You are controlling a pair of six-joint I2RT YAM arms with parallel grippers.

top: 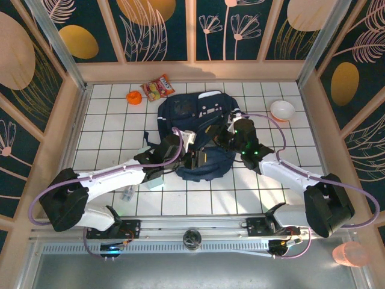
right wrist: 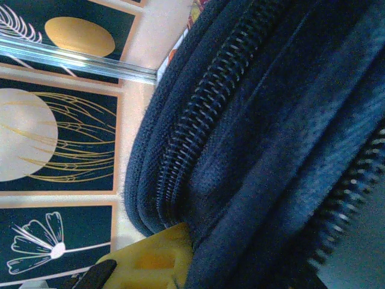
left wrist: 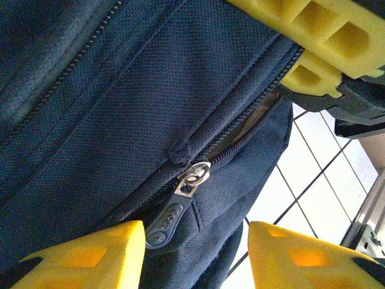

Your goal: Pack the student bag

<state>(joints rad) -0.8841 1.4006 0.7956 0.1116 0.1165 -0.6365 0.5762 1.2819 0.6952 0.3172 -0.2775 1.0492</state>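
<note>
The student bag (top: 191,114), dark navy fabric, lies in the middle of the tiled table. My left gripper (top: 194,159) is at its near edge. In the left wrist view my left gripper (left wrist: 195,256) stands open, its yellow fingers (left wrist: 96,256) either side of the bag's lower corner. A grey zipper pull (left wrist: 171,214) hangs close to the left finger, at the end of a partly open zipper (left wrist: 246,135). My right gripper (top: 227,135) is shut on a fold of the bag at its right side. One yellow finger (right wrist: 150,262) presses against the fabric (right wrist: 271,150) beside a zipper.
A snack packet (top: 158,88) and an orange object (top: 133,97) lie at the back left. A white bowl (top: 282,109) sits at the back right. A pale box (top: 153,180) and a small object (top: 127,194) rest under the left arm. Wooden walls enclose the table.
</note>
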